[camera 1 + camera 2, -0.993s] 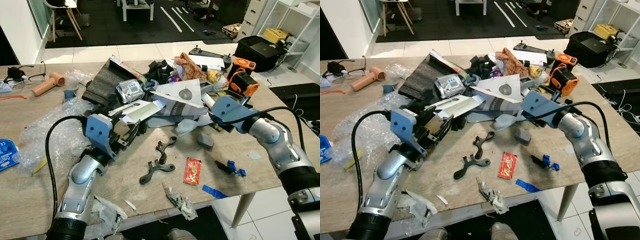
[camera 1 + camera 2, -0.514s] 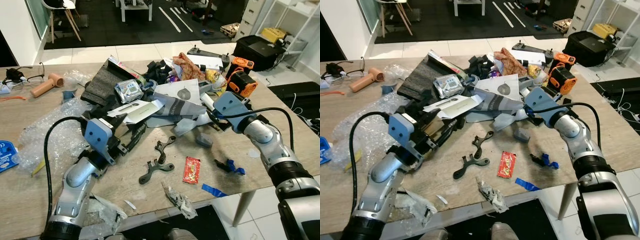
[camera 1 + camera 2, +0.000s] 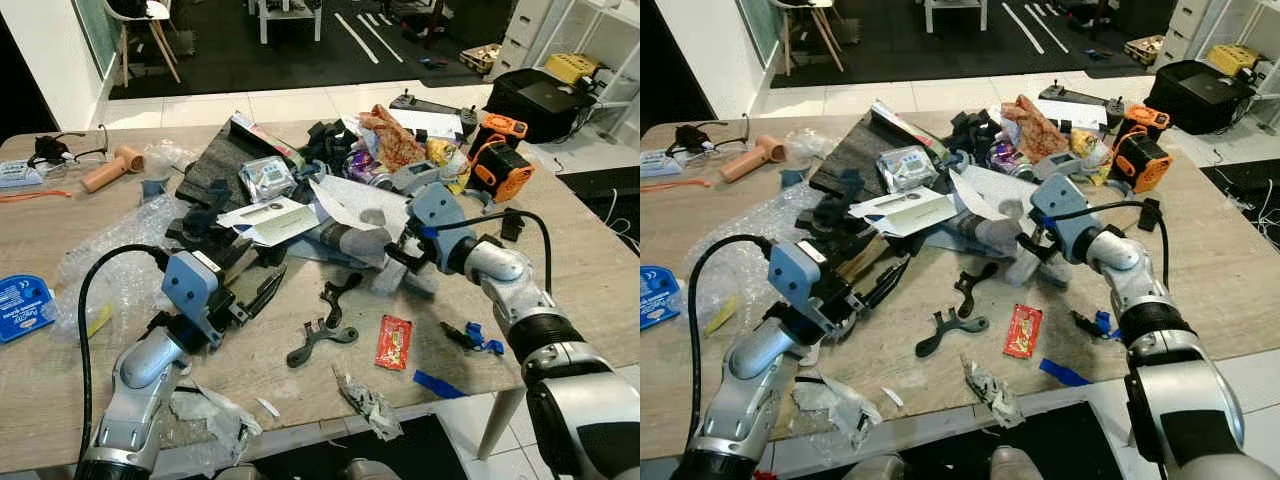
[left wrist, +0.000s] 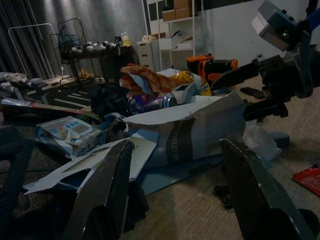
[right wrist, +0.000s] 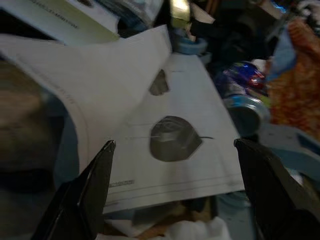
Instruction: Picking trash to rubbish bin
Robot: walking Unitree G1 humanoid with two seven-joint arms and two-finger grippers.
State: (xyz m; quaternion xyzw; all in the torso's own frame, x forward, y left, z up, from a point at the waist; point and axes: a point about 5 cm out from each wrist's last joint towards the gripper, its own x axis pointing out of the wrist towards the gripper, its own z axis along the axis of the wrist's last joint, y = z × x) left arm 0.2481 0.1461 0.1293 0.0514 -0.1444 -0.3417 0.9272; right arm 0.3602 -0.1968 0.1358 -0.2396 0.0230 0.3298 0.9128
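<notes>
Right now the right gripper (image 3: pixel 398 252) has its jaws apart, empty, pushed up against the white printed paper sheet (image 3: pixel 352 203) at the near edge of the trash heap (image 3: pixel 970 170); in its wrist view the sheet (image 5: pixel 165 140) sits between the two spread fingers (image 5: pixel 87 187). Left gripper (image 3: pixel 262 290) jaws also apart, holding nothing, low over the counter (image 3: pixel 600 270) just in front of the white envelope (image 3: pixel 265 217) and dark foam pieces (image 3: pixel 845 165); its wrist view looks along the fingers (image 4: pixel 107 192) at grey printed wrap (image 4: pixel 200 132) and the pile behind. Loose on the counter between the arms: black plastic bracket (image 3: pixel 320 343), red snack wrapper (image 3: pixel 393 341), crumpled foil scrap (image 3: pixel 366 402), blue tape bit (image 3: pixel 436 384). Bubble wrap (image 3: pixel 110 262) lies by the left arm. Orange tool (image 3: pixel 508 160) at far right of the heap, beige hair dryer (image 3: pixel 108 168) far left.
</notes>
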